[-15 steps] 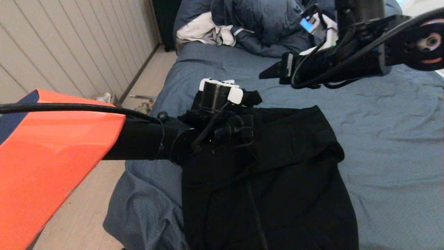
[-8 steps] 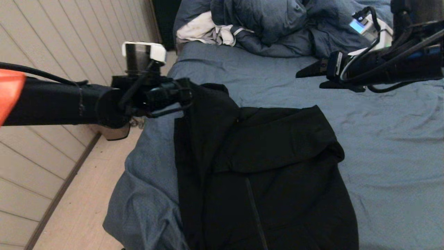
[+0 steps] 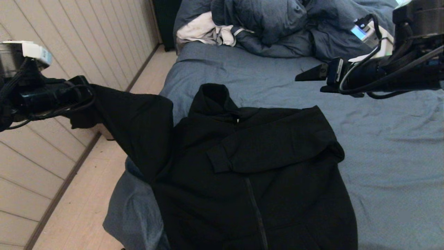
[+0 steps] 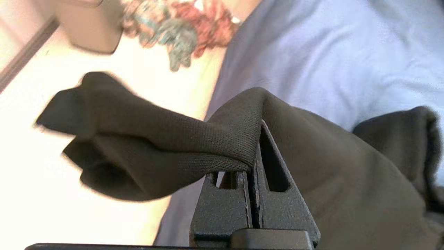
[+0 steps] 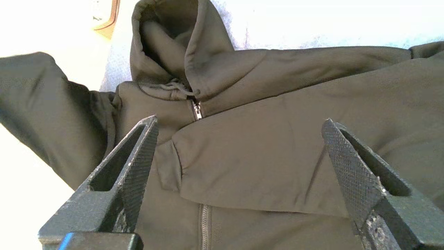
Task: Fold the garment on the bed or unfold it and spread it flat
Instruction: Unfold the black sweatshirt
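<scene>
Your left tool point(image 3: 74, 99) is out past the bed's left edge, over the floor point(image 3: 83, 205), clenched on the end of one sleeve point(image 3: 138, 121) of the garment point(image 3: 263, 173). In the left wrist view its fingers point(image 4: 239, 194) are pressed together with the cuff fabric bunched over their tips, and the loose end of the cuff flops beyond them. That sleeve runs taut from the tool back to the shoulder, lifted clear of the bed point(image 3: 381, 156) and spanning the mattress edge. The rest of the garment lies front up on the blue-grey sheet, near the bed's left side, with the zipper point(image 3: 255, 208) running down the middle and the hood point(image 3: 211, 99) standing crumpled at the collar. The other sleeve point(image 3: 277, 149) is folded across the chest, its cuff near the zipper line. Your right tool point(image 3: 312, 81) hangs above the bed, off to the right of the garment and apart from it, released: the right wrist view shows its two fingers point(image 5: 138, 156) spread wide with nothing between them, looking down on the hood, the zipper pull and the folded sleeve. At the head of the bed a puffy dark blue duvet point(image 3: 263, 24) is heaped up with a white-grey cloth point(image 3: 201, 31) beside it. Something patterned sits on the floor beside the bed in the left wrist view, possibly a rug or cloth; it is too blurred to tell.
</scene>
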Robot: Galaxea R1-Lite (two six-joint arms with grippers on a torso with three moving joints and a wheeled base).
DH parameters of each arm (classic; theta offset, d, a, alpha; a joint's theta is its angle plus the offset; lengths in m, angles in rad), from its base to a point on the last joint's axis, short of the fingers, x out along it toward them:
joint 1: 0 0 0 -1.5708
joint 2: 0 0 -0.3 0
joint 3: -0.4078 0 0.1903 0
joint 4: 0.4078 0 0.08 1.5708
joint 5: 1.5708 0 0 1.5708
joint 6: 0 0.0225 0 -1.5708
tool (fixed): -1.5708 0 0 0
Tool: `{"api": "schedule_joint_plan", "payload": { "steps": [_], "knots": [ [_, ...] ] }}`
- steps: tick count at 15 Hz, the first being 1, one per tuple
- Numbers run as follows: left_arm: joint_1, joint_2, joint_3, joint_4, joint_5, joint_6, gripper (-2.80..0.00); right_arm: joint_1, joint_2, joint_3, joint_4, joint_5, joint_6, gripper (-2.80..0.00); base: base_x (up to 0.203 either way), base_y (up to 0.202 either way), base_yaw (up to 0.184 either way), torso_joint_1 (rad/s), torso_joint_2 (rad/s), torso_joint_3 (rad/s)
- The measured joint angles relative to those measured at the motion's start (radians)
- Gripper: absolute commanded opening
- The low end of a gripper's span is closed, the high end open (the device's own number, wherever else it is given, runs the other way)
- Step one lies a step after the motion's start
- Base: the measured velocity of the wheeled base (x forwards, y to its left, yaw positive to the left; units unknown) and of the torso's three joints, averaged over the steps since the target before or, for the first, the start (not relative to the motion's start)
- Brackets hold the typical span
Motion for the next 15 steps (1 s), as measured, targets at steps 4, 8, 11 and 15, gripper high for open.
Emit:
{"api": "schedule_joint_plan", "payload": {
  "steps": [4, 8, 11, 15],
  "knots": [
    [0.019, -0.025, 0.069, -0.060, 0.001, 0.004, 0.00, 0.000, 0.002, -0.002, -0.001, -0.001, 0.000, 0.00, 0.000, 0.000, 0.000, 0.000, 0.00, 0.000],
    [0.029, -0.061, 0.104, -0.061, 0.001, 0.000, 0.00, 0.004, 0.007, -0.002, -0.001, -0.001, -0.003, 0.00, 0.000, 0.000, 0.000, 0.000, 0.00, 0.000],
    [0.079, -0.120, 0.146, -0.060, -0.002, -0.002, 0.00, 0.007, 0.008, 0.001, -0.001, -0.001, -0.007, 0.00, 0.000, 0.000, 0.000, 0.000, 0.00, 0.000],
    [0.178, -0.194, 0.168, -0.056, -0.001, -0.001, 0.00, 0.008, 0.008, 0.002, -0.001, -0.001, -0.010, 0.00, 0.000, 0.000, 0.000, 0.000, 0.00, 0.000]
  ]
}}
